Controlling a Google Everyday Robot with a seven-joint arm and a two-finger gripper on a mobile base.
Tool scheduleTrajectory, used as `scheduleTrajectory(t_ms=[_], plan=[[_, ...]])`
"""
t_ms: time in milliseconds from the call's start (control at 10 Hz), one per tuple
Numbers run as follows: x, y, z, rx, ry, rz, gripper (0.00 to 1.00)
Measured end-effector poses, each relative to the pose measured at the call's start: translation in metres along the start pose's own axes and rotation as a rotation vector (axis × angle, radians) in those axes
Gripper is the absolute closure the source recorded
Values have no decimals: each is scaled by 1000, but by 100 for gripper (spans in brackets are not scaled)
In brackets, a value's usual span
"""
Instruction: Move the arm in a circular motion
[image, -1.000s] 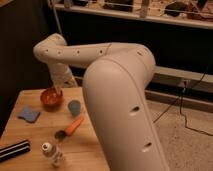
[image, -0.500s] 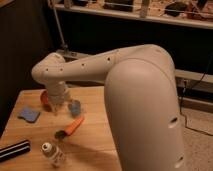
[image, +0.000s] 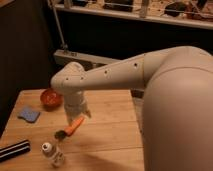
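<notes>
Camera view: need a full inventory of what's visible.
Wooden table: 1, light brown, lower left of the view.
Round bowl: 1, orange-red, far left of the table.
Flat sponge: 1, blue, left edge, nearer than the bowl.
Carrot: 1, orange with dark end, centre-left of the table.
Small bottle: 1, clear with white cap, near edge.
Striped bar: 1, black and white, bottom-left corner.
Metal shelf: 1, grey, background top.
Robot arm: 1, off-white, reaching in from the right.
Gripper: 1, off-white, pointing down by the carrot.
</notes>
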Motion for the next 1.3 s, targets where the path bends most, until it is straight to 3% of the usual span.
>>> scheduleTrajectory(t_ms=[200,400,700,800,1000,1100,1300], plan=[[34,-29,8,-4,30,138,35],[57,-55,11,-37,37,279,35],[78,-138,12,-49,2,554,35],[84,-191,12,-32,-22,687,35],[77,-245,7,-6,-56,795,35],[62,-279,0,27,-74,842,35],[6,-309,-23,78,-99,845,35]])
